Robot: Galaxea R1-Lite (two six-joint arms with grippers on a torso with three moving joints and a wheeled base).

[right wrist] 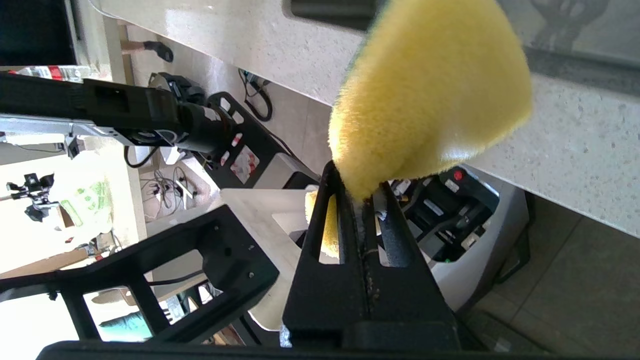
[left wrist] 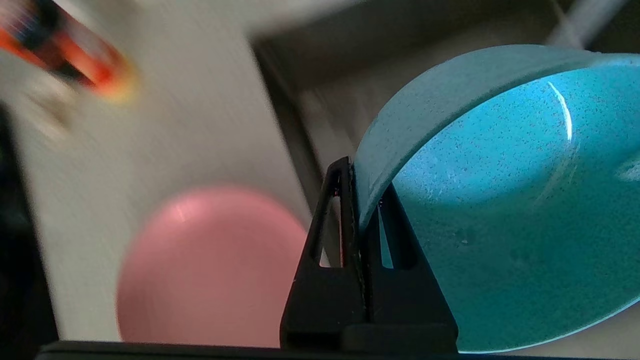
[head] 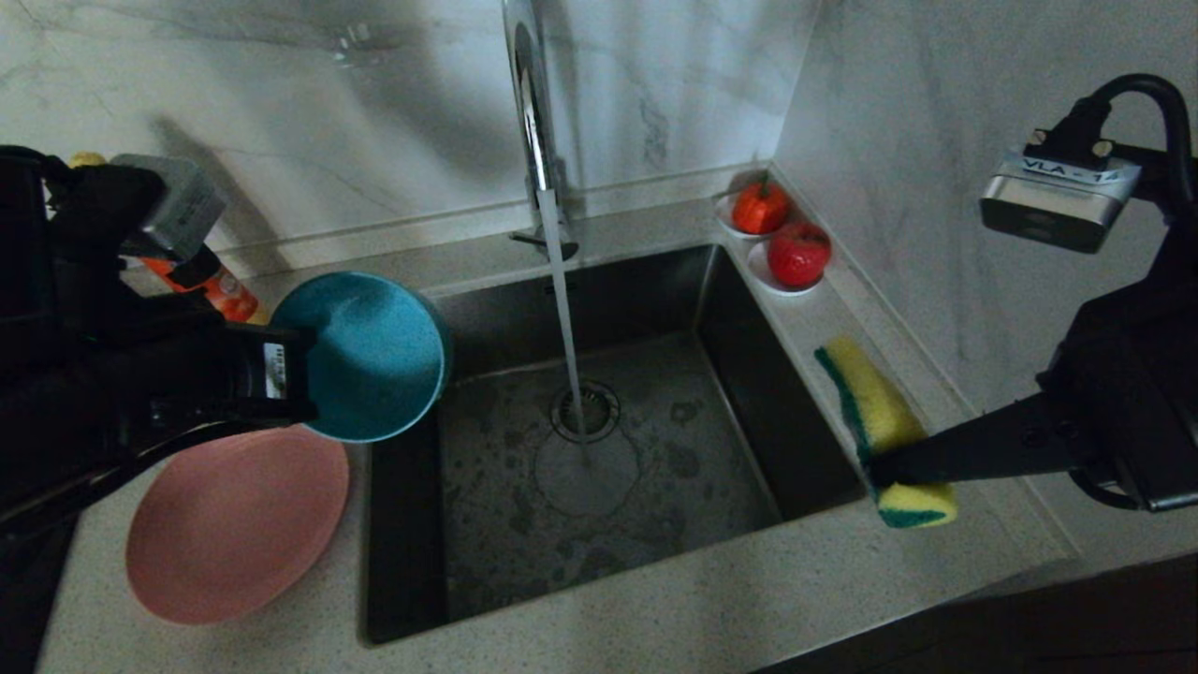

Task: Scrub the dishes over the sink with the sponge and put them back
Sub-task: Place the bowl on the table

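Note:
My left gripper (head: 304, 379) is shut on the rim of the teal-blue bowl (head: 374, 356), which is tilted on its side at the sink's left edge, its hollow facing the camera. In the left wrist view the rim of the bowl (left wrist: 500, 210) sits pinched between the fingers of the left gripper (left wrist: 361, 192). The pink plate (head: 234, 524) lies flat on the counter below it. My right gripper (head: 880, 468) is shut on the yellow sponge (head: 875, 412), held over the counter right of the sink (head: 749, 393). Pinched in the right gripper (right wrist: 357, 187), the sponge (right wrist: 430, 95) bends. Chopsticks are out of view.
Water runs from the chrome faucet (head: 533, 122) onto the drain strainer (head: 585, 412). Two white saucers with red fruit (head: 777, 234) stand at the back right corner. An orange bottle (head: 220, 290) stands behind the left arm. Marble walls close the back and right.

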